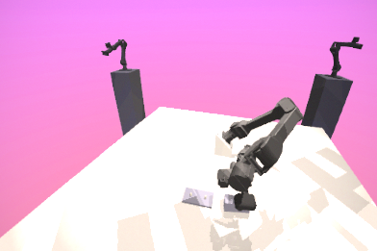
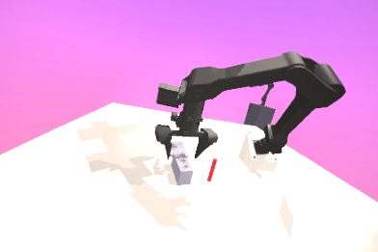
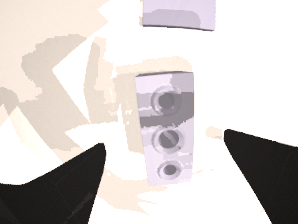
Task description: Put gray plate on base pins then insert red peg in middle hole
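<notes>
The gray plate (image 1: 230,206) (image 2: 184,178) (image 3: 177,82), a thick block with three holes in a row, sits on the table beside the base, not on it. The base (image 1: 196,202) (image 2: 176,146) (image 3: 205,12) lies flat; its two pins stand bare in the top view. My gripper (image 2: 183,156) (image 3: 165,143) is open and empty, pointing down over the plate, with one finger to each side of it in the wrist view. The red peg (image 2: 212,170) stands slightly tilted right of the plate in the exterior view; it is not visible in the other views.
The arm's white mount (image 2: 251,156) stands on the table behind the peg in the exterior view. Two dark pillars (image 1: 129,100) (image 1: 327,103) with small arms stand beyond the table. Shadows cross the white table (image 1: 144,161).
</notes>
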